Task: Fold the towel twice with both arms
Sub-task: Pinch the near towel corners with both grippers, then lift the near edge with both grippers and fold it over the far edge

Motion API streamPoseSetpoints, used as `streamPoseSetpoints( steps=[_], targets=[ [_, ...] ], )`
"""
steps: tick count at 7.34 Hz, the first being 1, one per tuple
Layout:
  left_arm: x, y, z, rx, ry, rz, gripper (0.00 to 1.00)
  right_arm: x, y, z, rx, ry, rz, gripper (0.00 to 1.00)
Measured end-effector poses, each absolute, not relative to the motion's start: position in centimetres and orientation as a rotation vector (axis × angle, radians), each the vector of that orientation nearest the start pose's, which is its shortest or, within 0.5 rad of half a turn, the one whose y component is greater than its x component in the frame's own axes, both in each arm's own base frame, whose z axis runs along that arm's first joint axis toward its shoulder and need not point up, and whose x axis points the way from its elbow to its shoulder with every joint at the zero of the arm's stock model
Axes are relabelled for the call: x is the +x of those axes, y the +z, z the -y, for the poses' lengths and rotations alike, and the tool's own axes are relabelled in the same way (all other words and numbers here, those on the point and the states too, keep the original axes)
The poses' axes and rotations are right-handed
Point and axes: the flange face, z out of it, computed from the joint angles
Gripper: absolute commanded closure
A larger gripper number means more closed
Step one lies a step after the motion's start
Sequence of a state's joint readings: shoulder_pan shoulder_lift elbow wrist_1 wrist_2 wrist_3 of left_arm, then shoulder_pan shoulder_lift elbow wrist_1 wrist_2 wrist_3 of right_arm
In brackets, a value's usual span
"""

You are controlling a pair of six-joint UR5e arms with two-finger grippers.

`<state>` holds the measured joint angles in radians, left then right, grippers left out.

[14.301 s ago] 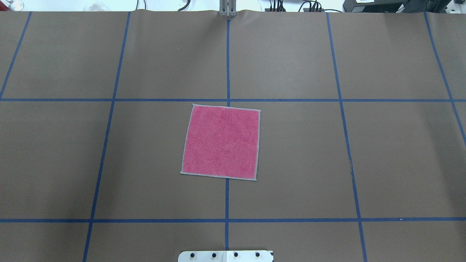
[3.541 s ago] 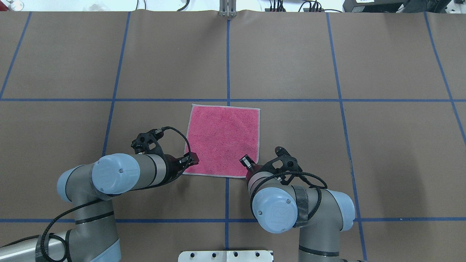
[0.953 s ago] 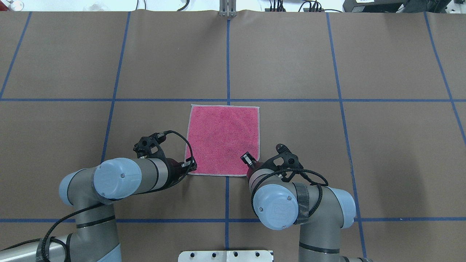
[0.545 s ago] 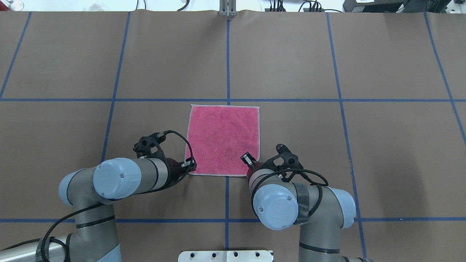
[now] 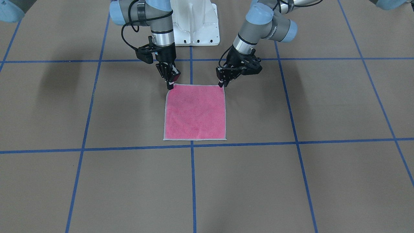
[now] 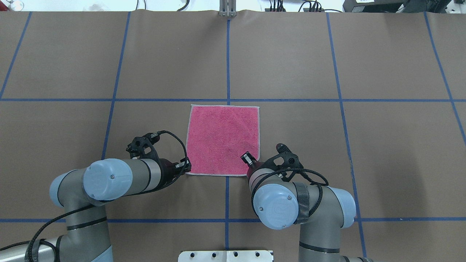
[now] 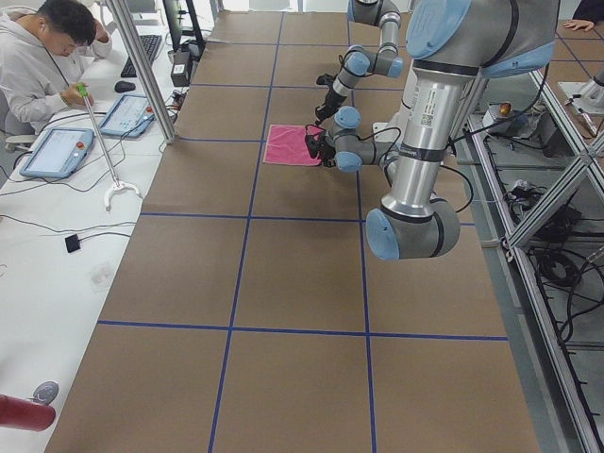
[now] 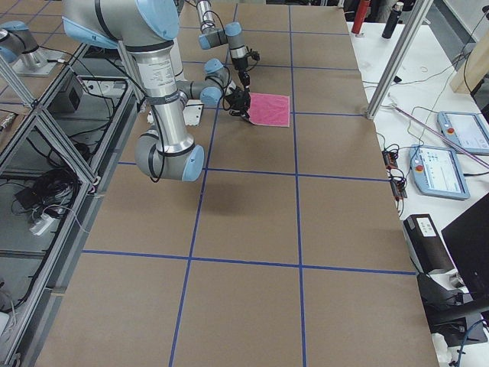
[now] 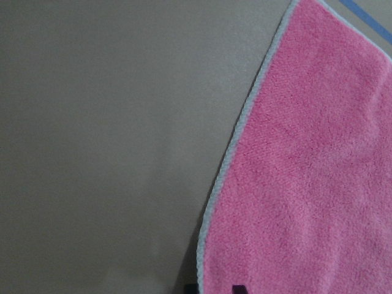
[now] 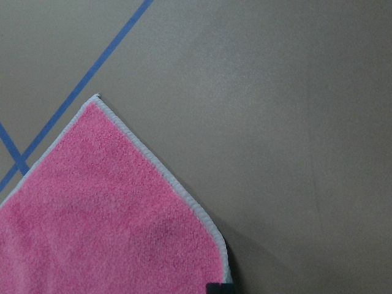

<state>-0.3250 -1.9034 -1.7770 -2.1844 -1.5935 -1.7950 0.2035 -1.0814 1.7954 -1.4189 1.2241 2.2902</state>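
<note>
The towel [image 6: 223, 140] lies flat and pink face up on the brown table, also in the front view [image 5: 194, 111]. My left gripper [image 6: 186, 168] is at its near-left corner, seen on the right of the front view [image 5: 221, 84], jaws narrow and still closing on that corner. My right gripper [image 5: 170, 85] stands at the near-right corner, shut on it; overhead its wrist [image 6: 255, 171] hides the fingertips. The left wrist view shows the towel's [image 9: 306, 171] corner at the bottom edge between black tips. The right wrist view shows the towel's [image 10: 104, 226] other corner the same way.
The brown table cover carries a blue tape grid [image 6: 227, 65]. The white pedestal base [image 5: 194, 22] stands behind the arms. An operator [image 7: 47, 57] sits at a side desk with tablets beyond the far table edge. Metal frame posts [image 7: 142, 66] stand there.
In the last half second my left arm shifted left and a little toward the robot. The right arm stayed still.
</note>
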Motion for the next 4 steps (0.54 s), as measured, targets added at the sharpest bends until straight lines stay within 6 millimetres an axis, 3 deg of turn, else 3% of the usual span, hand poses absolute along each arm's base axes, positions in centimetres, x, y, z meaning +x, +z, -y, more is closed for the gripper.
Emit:
streamPoseSetpoints(
  steps=[4],
  targets=[
    [53.57,31.45,31.47,0.035,-0.470,-1.160,0.70,-58.51,26.60,29.21,0.100,1.006,0.953,1.00]
  ],
)
